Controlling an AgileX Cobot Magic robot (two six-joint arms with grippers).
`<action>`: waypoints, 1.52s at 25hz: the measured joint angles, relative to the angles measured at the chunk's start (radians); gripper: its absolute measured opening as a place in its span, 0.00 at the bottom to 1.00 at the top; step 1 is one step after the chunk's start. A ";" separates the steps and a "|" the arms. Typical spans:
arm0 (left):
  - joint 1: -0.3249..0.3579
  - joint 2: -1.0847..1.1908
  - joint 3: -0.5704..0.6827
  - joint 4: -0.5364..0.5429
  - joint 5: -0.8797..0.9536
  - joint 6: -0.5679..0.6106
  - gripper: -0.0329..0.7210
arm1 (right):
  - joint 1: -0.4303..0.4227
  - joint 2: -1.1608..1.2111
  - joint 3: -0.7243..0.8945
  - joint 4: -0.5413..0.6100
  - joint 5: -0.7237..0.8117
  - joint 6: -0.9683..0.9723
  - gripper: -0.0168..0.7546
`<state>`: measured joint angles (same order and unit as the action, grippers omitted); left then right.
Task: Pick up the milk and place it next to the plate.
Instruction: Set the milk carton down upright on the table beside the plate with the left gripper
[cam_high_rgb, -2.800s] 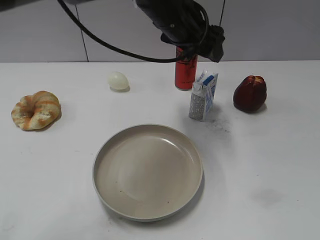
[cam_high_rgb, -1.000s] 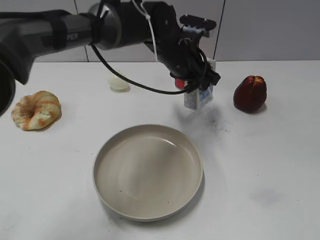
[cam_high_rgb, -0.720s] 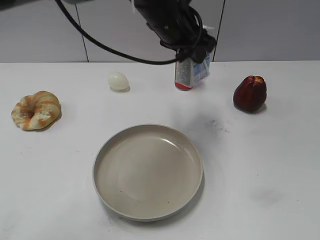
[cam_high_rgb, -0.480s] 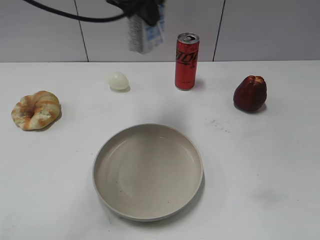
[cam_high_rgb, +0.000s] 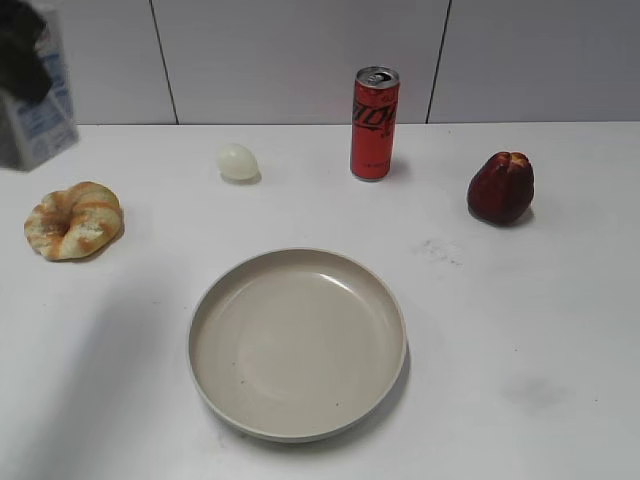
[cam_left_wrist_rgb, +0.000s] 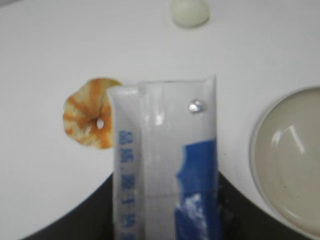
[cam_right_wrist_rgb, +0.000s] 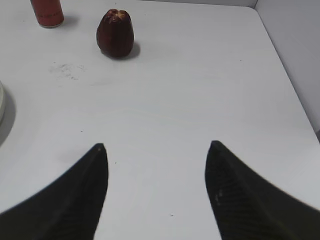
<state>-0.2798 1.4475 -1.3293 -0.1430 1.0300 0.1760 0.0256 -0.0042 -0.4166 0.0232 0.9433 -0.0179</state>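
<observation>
Showing only wrist-side: milk over croissant

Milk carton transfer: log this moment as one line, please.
left gripper: shut on white-and-blue gable-top milk carton, airborne far left | round beige ceramic plate: empty | right gripper: open, idle

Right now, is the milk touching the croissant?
Apart. The exterior view shows the milk carton held above the table with white tabletop between it and the croissant.
</observation>
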 joint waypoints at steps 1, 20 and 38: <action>0.008 -0.040 0.066 -0.003 -0.029 -0.003 0.43 | 0.000 0.000 0.000 0.000 0.000 0.000 0.63; -0.155 -0.044 0.696 -0.299 -0.829 -0.010 0.43 | 0.000 0.000 0.000 0.000 0.000 0.000 0.63; -0.230 0.153 0.700 -0.379 -1.005 -0.010 0.52 | 0.000 0.000 0.000 0.000 0.000 0.000 0.63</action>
<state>-0.5103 1.6003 -0.6289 -0.5216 0.0247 0.1655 0.0256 -0.0042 -0.4166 0.0232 0.9433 -0.0179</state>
